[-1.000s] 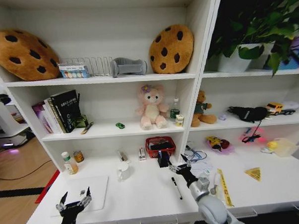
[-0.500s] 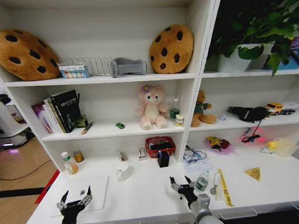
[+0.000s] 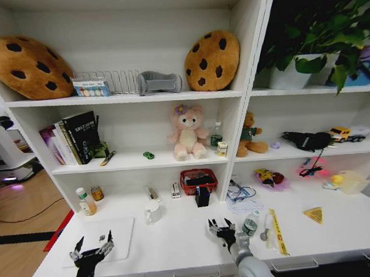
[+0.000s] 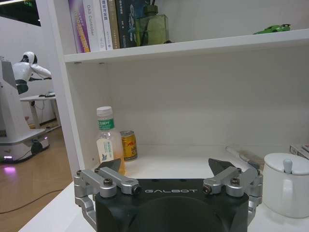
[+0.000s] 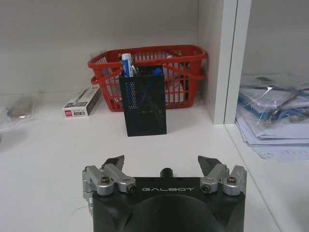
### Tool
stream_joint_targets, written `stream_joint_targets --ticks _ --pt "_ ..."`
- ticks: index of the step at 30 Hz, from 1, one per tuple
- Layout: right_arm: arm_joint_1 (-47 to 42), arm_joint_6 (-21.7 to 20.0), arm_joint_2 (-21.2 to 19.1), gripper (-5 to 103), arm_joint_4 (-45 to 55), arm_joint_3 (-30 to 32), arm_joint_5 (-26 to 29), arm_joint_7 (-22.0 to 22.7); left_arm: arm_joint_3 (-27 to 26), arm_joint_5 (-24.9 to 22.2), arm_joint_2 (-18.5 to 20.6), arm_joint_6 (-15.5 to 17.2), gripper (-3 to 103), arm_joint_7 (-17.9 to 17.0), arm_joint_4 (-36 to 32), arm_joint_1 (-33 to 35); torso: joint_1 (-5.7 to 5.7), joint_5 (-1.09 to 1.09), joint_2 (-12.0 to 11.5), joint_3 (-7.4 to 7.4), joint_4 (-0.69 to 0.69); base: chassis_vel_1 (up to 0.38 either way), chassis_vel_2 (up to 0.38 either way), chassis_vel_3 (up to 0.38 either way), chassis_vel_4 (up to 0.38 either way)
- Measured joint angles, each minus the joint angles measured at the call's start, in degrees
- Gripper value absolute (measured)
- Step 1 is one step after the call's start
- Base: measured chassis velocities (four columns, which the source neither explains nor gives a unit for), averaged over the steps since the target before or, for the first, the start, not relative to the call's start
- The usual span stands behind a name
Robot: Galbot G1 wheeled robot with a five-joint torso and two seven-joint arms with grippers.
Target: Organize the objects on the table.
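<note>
My right gripper (image 3: pixel 222 227) hovers open and empty over the white table (image 3: pixel 177 240), near its front edge. In the right wrist view the right gripper (image 5: pixel 161 159) faces a black mesh pen holder (image 5: pixel 145 106) with a blue pen (image 5: pixel 127 65) standing in it. A green-labelled bottle (image 3: pixel 249 224) stands just right of this gripper. My left gripper (image 3: pixel 90 252) is open at the front left, beside the flat silver laptop (image 3: pixel 109 234); in its wrist view the left gripper (image 4: pixel 165 164) holds nothing. A tiny green toy car (image 3: pixel 149 155) sits on the shelf above. The black pen is partly hidden.
A red basket (image 3: pixel 198 179) stands behind the pen holder (image 3: pixel 202 196). A white mug (image 3: pixel 152 211), a bottle (image 3: pixel 84 201) and a can (image 3: pixel 97 193) stand at the back left. Papers (image 3: pixel 242 200), a yellow ruler (image 3: pixel 276 231) and a yellow triangle (image 3: pixel 313 214) lie to the right.
My right arm has come down toward the table. The black pen seen on the table a second ago now shows only in part. The left arm has not moved.
</note>
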Motion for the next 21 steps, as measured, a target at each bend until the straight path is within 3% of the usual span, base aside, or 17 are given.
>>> stream_joint_targets --ticks 8,13,15,17,19,20,21 --pt "1.5 -0.7 0.6 85 -1.9 -1.9 1.2 0.9 -0.1 -0.4 0.2 0.3 99 -0.2 0.4 -0.3 0.00 0.00 0.0 0.00 -0.01 0.000 0.000 0.000 0.000" --pt "1.2 -0.8 0.9 78 -2.6 -1.9 1.2 1.1 -0.1 -0.4 0.2 0.3 99 -0.2 0.7 -0.3 0.00 0.00 0.0 0.00 -0.01 0.000 0.000 0.000 0.000" --pt "1.3 -0.9 1.0 74 -2.8 -1.9 1.3 1.1 0.0 -0.4 0.2 0.3 99 -0.2 0.7 -0.4 0.00 0.00 0.0 0.00 -0.01 0.000 0.000 0.000 0.000" --pt "1.5 -0.9 1.3 63 -3.3 -1.8 1.4 1.1 0.0 -0.3 0.2 0.3 99 -0.3 0.8 -0.4 0.00 -0.01 0.0 0.00 -0.01 0.000 0.000 0.000 0.000" --pt "1.7 -0.9 1.4 63 -3.6 -1.8 1.4 1.1 0.0 -0.2 0.2 0.3 99 -0.3 0.8 -0.4 0.00 -0.01 0.0 0.00 -0.01 0.000 0.000 0.000 0.000" --pt "1.8 -1.0 1.4 52 -3.9 -1.8 1.4 1.1 0.0 -0.1 0.2 0.3 99 -0.3 0.8 -0.4 0.00 -0.01 0.0 -0.01 -0.01 0.000 0.000 0.000 0.000" --pt "1.9 -1.0 1.3 52 -4.1 -1.8 1.4 1.0 0.1 0.0 0.1 0.3 99 -0.2 0.9 -0.4 0.00 -0.01 0.0 -0.01 -0.01 0.000 0.000 0.000 0.000"
